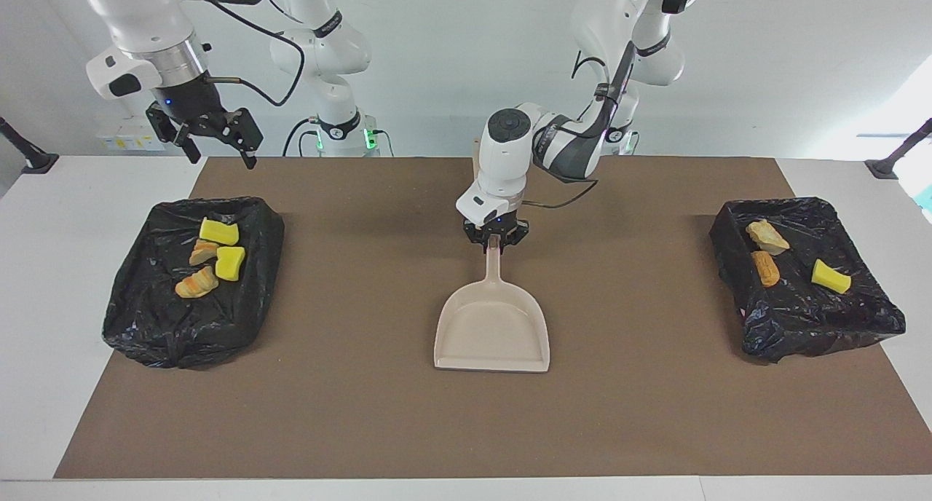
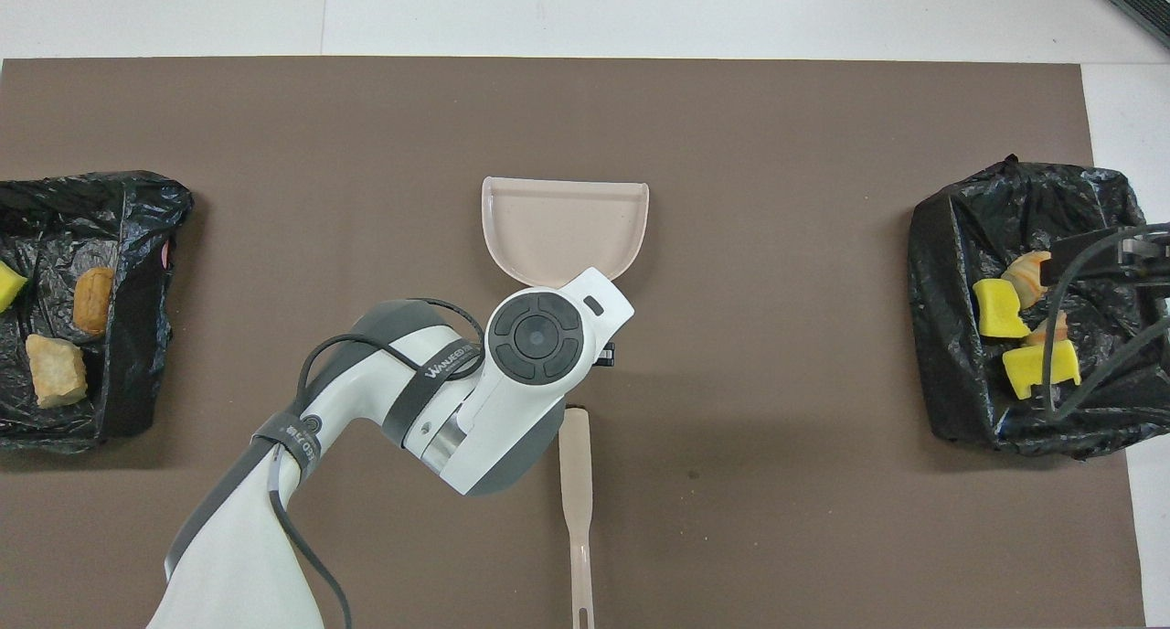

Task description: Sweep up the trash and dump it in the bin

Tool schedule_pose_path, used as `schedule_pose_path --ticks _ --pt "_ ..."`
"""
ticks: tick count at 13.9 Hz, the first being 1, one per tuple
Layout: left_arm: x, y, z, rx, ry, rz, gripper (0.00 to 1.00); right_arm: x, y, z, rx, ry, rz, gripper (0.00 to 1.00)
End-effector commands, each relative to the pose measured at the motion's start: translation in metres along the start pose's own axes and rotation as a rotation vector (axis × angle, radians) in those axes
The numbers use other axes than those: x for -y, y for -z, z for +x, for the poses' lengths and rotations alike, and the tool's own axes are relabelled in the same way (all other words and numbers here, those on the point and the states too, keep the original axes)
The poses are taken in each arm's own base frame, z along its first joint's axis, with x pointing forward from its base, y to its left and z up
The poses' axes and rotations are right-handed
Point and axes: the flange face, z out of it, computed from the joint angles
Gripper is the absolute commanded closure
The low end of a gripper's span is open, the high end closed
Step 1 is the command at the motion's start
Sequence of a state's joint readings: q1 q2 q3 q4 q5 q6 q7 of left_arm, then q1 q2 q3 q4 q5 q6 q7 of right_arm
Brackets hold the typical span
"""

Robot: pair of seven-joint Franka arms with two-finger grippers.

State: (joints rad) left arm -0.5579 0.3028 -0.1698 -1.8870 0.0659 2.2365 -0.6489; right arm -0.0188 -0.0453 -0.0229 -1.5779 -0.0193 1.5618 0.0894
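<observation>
Trash sits in two black-bagged bins, as far as I can see: two yellow sponge chunks and two orange-tan bread pieces in the bin at the right arm's end of the table, and two bread pieces plus one yellow chunk in the other bin at the left arm's end. I find no loose piece on the brown mat, so I judge the sweeping and dumping done, or close to it.

I have the left gripper clamped tight on the end of the handle of the beige dustpan. The pan lies flat on the mat in the middle of the table, its scoop empty and its open edge pointing away from the robots. What looks left is to let go of it and pull the arm clear.

The right gripper waits in the air over the table's edge, near the bin at its own end, fingers spread wide and carrying nothing.

The brush lies on the mat nearer the robots than the pan, in line with its handle. From overhead its lower end runs off the picture, so I cannot see its head; in the facing view the left arm hides almost all of it. From overhead that arm also covers the pan's handle and the grip itself.
</observation>
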Motion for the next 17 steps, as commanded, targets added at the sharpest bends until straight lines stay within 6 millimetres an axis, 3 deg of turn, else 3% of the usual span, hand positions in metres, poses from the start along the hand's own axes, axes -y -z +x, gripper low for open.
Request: schedule_pose_path --ticks 1,2,5,7,12,15,17 --pt "0.017 0.013 0.015 -0.033 0.051 0.004 0.1 -0.003 0.001 -0.007 0.006 0.021 0.018 0.0" --pt "0.023 0.019 0.02 -0.039 0.068 -0.003 0.0 -0.003 0.002 -0.007 0.005 0.021 0.018 0.0" --pt "0.035 0.051 0.022 -0.047 0.088 0.005 0.0 -0.003 0.001 -0.007 0.006 0.021 0.018 0.0" --pt "0.056 0.072 0.038 -0.044 0.124 0.014 0.0 -0.003 0.002 -0.007 0.005 0.021 0.018 0.0" --pt "0.145 0.135 0.052 -0.067 0.224 0.031 0.0 -0.002 0.002 -0.007 0.005 0.022 0.018 0.0" --pt "0.183 0.14 0.05 0.011 0.111 0.076 0.0 -0.003 0.002 -0.007 0.005 0.021 0.018 0.0" --pt "0.22 0.158 0.048 0.036 0.046 0.09 0.0 -0.003 0.002 -0.007 0.005 0.021 0.018 0.0"
